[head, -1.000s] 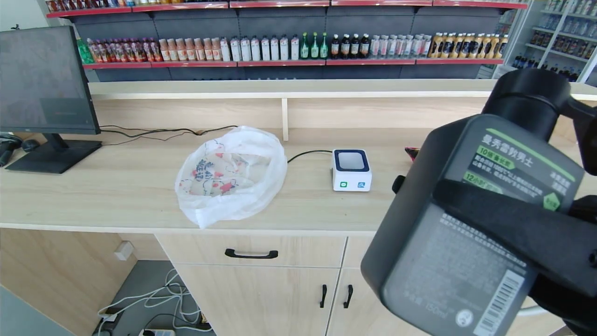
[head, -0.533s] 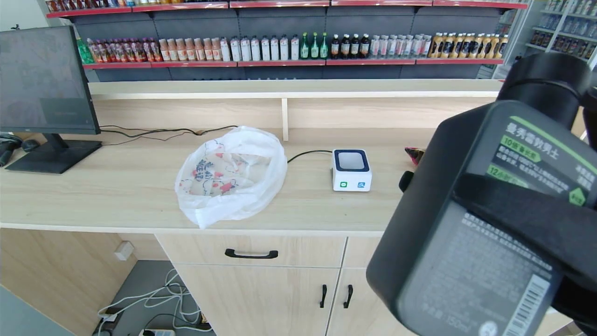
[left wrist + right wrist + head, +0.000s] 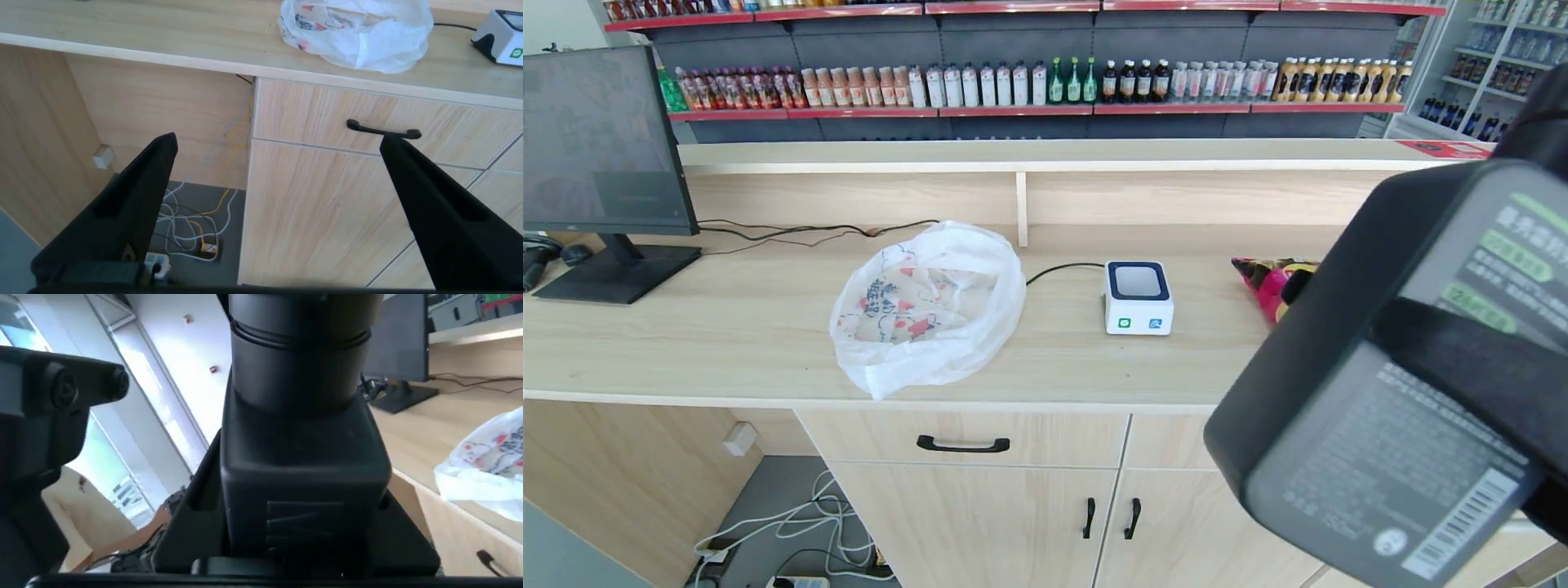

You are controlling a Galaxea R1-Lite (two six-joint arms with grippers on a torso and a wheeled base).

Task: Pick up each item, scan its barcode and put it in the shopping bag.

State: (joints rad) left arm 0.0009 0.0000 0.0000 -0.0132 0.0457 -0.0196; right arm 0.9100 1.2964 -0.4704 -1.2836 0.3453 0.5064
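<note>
one black bottle (image 3: 1372, 465), clenched by right gripper (image 3: 1470, 367), shifted right, baring snack packet (image 3: 1264, 282); left gripper (image 3: 278, 143) splayed.

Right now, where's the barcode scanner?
In the head view the scanner sits on the counter, between the shopping bag on its left and the pink snack packet on its right.

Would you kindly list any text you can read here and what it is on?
Black bottle label: lettering and barcode, too blurred to quote.
Shopping bag: red and dark print, crumpled, unreadable.
Scanner: two small icons, no legible words.
Shelf bottles: labels too small.
</note>
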